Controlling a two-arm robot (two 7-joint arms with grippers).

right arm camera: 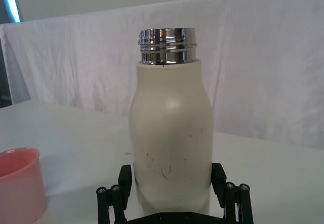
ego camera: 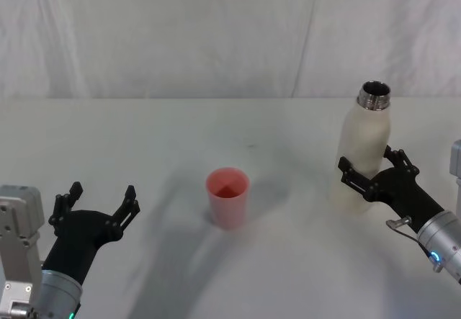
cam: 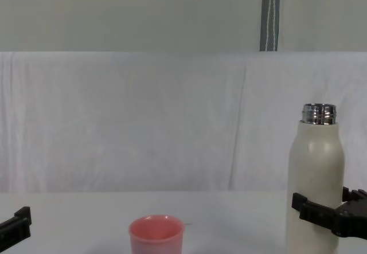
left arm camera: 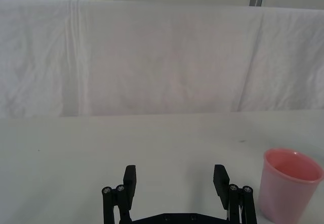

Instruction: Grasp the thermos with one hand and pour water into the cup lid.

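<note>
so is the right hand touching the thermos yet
Cannot tell: in the right wrist view the right hand brackets the thermos, fingers right at its sides.

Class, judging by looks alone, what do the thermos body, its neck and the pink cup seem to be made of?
Thermos: matte cream coating, faintly scuffed, probably painted metal. Neck: shiny threaded steel, mirror reflections. Cup lid: likely plastic, smooth pink, thin rim. Right gripper brackets the thermos.

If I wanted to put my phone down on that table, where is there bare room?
Bare table lies between the pink cup and the thermos, and across the whole far side by the cloth. It is crowded at the thermos, flanked by the right claw, and near the left claw.
</note>
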